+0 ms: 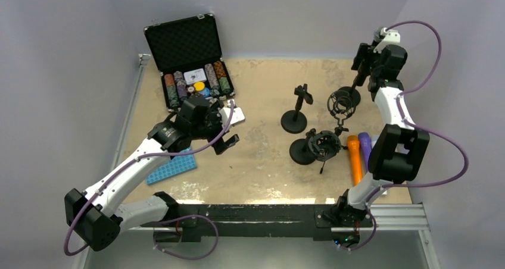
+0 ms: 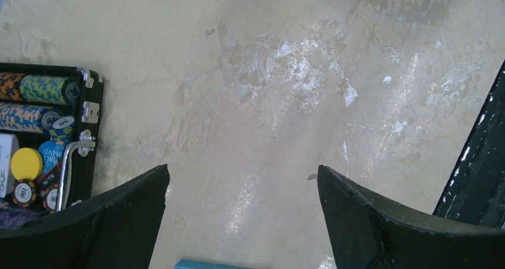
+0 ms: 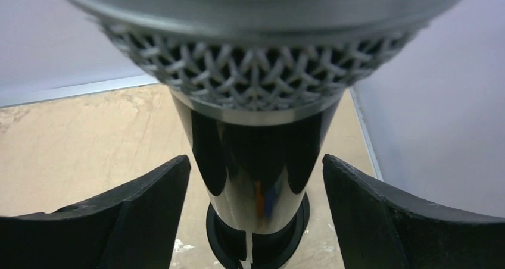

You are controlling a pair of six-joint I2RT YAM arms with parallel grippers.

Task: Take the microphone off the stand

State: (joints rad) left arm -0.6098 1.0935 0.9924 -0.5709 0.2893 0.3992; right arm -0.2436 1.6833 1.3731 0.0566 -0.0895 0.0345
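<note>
A microphone with a silver mesh head and a shiny chrome body stands upright in the black clip of its stand. My right gripper is open around the chrome body, with a gap showing on each side between fingers and metal. In the top view this right gripper hangs at the far right of the table over the stand's round base and hides most of the microphone. My left gripper is open over bare table with nothing between its fingers, and sits at mid-left in the top view.
Two more black stands and a shock mount stand mid-table. An orange microphone and a purple one lie by the right arm. An open poker chip case and a blue tray are at the left.
</note>
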